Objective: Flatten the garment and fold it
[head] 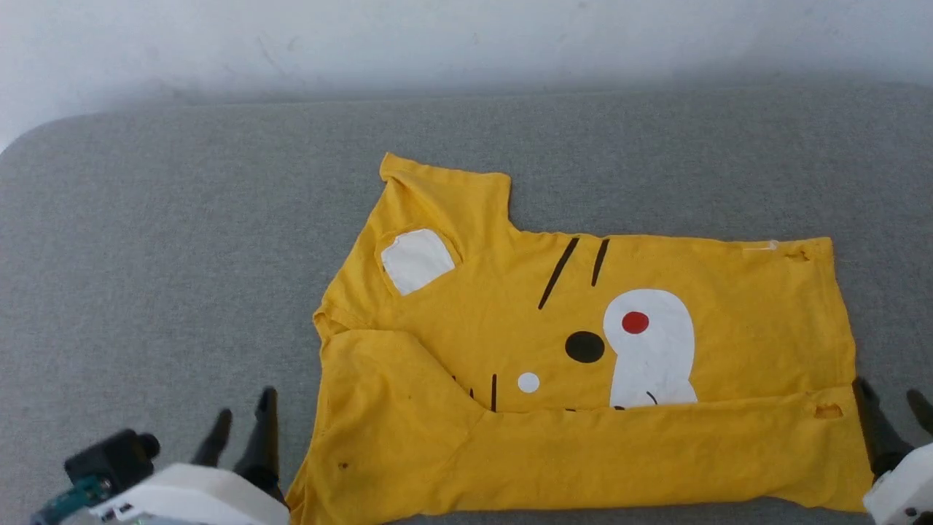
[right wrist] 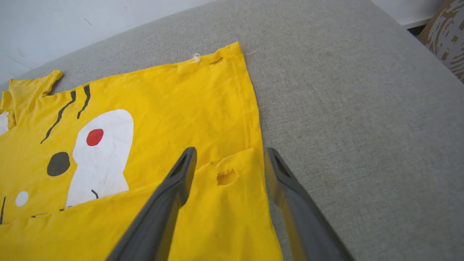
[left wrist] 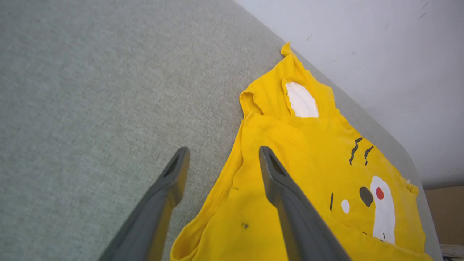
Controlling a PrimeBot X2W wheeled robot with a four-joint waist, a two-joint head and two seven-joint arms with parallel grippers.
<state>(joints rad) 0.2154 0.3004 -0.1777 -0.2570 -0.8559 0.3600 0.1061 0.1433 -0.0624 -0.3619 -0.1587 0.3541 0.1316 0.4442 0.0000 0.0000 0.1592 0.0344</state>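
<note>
1. Garment [head: 510,306] and grippers are not joined. The left gripper [head: 244,430] has its two fingers apart with no cloth between them, and it hovers at the near left corner of this yellow T-shirt. In the left wrist view one finger is over the cloth edge and the other is over the grey worktop [head: 146,255].
2. The right gripper [head: 895,408] is also spread and holds nothing. In the right wrist view its fingers stand on both sides of the hem corner, close to a small hole [right wrist: 225,177] in the cloth.
3. Each gripper is at one end of the near flap [head: 583,452]. I think this is because such a long strip needs a grip at both ends to stay straight.
4. The flap is turned up over the front with the plain side up, and it covers the lower part of the print.
5. The garment lies in the middle of the worktop, neck to the left, with the far sleeve [head: 437,189] flat. One lengthwise fold seems done; the far half is not yet folded.
</note>
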